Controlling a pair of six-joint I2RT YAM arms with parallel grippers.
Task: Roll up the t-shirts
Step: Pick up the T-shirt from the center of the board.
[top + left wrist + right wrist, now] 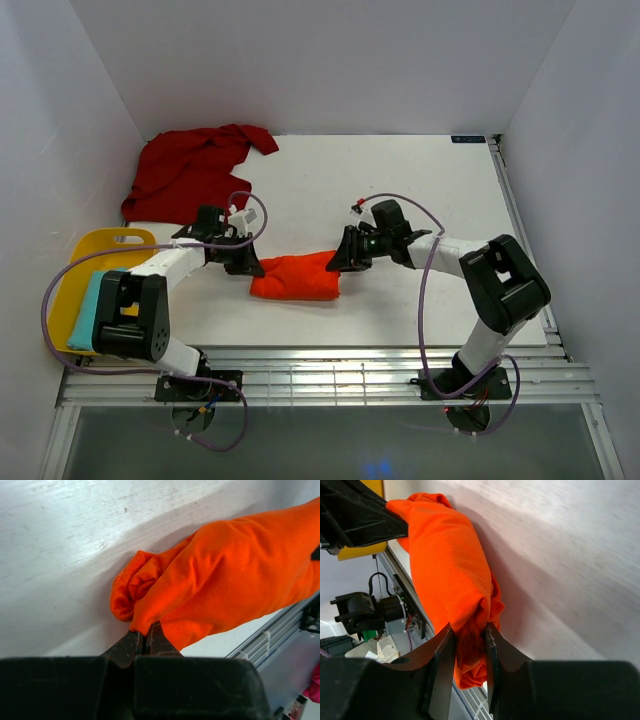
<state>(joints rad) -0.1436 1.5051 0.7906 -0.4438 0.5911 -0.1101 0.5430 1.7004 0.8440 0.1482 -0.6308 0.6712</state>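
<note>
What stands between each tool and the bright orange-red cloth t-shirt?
Nothing visible. The left tool is shut on one end of the bright orange-red cloth t-shirt, and the right tool pinches the other end.

1. The right gripper (pixel 468 632) is clamped on the near end of the orange t-shirt (pixel 445 565), with bunched cloth squeezed between its two dark fingers (pixel 441 655).
2. The orange t-shirt is held as a thick roll just above the white table (pixel 570 555).
3. At the t-shirt's far end, the black left gripper (pixel 355 515) meets the cloth; its fingertips are hidden.
4. A yellow tub (pixel 362 554) shows just behind that far end.
5. Beside the t-shirt, past the table's edge, sits a black motor (pixel 365 612) with cables.
</note>
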